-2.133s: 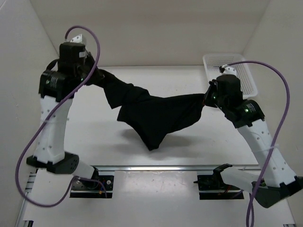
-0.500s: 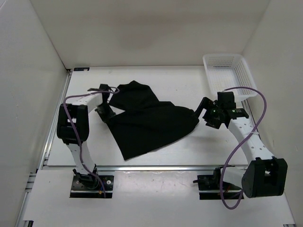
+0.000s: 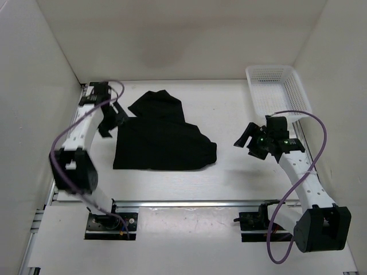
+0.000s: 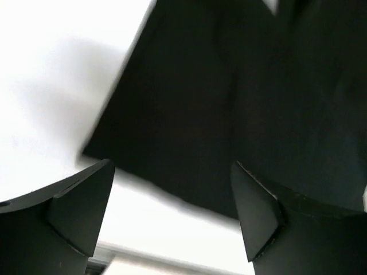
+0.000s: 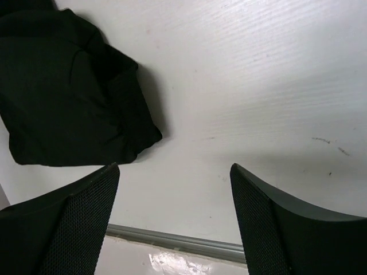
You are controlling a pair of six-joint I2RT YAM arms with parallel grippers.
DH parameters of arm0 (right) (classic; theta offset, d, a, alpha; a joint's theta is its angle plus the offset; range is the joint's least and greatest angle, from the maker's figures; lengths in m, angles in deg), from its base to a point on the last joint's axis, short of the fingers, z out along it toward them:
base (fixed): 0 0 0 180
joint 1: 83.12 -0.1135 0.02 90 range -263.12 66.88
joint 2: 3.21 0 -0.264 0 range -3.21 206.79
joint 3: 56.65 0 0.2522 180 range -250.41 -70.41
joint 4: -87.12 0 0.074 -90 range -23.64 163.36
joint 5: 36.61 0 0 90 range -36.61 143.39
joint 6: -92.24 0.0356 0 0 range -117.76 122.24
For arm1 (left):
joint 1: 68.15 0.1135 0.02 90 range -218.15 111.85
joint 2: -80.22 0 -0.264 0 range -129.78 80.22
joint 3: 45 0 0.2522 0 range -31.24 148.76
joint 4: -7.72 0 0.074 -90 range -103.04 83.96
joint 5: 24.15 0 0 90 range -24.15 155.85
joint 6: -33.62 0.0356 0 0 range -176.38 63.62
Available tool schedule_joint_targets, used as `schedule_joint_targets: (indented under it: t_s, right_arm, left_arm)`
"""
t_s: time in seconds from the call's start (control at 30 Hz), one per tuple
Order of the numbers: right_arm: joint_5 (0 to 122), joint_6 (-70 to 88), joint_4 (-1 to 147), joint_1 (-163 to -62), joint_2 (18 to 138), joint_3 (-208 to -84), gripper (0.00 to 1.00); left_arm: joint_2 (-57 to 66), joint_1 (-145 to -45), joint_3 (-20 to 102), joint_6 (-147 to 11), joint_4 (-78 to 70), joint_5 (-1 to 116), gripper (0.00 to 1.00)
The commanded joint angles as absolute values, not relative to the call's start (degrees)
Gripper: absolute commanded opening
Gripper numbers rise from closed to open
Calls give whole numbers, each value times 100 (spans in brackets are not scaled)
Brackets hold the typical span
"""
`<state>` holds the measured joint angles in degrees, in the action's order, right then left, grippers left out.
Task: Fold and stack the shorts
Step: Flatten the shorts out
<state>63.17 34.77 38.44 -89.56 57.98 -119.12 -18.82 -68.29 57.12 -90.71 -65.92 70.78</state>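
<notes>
Where they lie loosely flattened, the plain black soft-fabric shorts (image 3: 163, 140) cover the centre-left of the white tabletop (image 3: 229, 103). Just beside their left edge the left tool (image 3: 113, 124) stands wide open and empty. To their right, apart from them, the right tool (image 3: 245, 137) is equally spread and holds nothing. A white plastic mesh basket (image 3: 278, 86) sits at upper right.
</notes>
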Motion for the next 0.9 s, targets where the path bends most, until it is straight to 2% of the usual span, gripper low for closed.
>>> schedule_joint_targets:
  t_s: [0.0, 0.07, 0.17, 0.27, 0.4, 0.57, 0.6, 0.7, 0.73, 0.87]
  right_arm:
    - [6658, 3660, 4162, -8936, 5761, -11516, 82]
    - [6753, 3888, 4407, -8936, 5839, -11374, 85]
    - [7104, 3889, 4462, -8989, 6355, -11374, 94]
    - [7509, 3985, 4462, -9234, 6823, -11374, 99]
    - [7650, 4643, 4953, -9612, 6711, -10935, 99]
    - [7712, 5565, 5594, -9981, 6920, -10662, 99]
    - [7712, 5681, 5856, -10069, 6973, -10662, 99]
    - [7572, 6041, 6366, -10192, 7298, -10662, 93]
    - [7572, 6112, 6499, -10193, 7482, -10662, 89]
    - [7336, 6349, 6931, -10526, 7922, -10863, 83]
  left_arm:
    - [-242, -6885, 3956, -9153, -6757, 6411, 94]
    - [416, -6824, 2834, -9450, -6634, 6409, 94]
    - [657, -6824, 2143, -9820, -6397, 6252, 93]
    - [447, -6754, 2141, -9980, -6344, 6304, 93]
    - [-334, -6376, 2036, -10085, -5923, 6252, 92]
    - [-1275, -6191, 2106, -10085, -5482, 6093, 83]
    - [-1390, -6191, 2193, -10085, -5395, 6093, 79]
    - [-1786, -6191, 2351, -9972, -5333, 5952, 18]
    - [-1838, -6191, 2413, -9971, -5333, 5891, 10]
    - [-1533, -6191, 2536, -9909, -5333, 5838, 10]
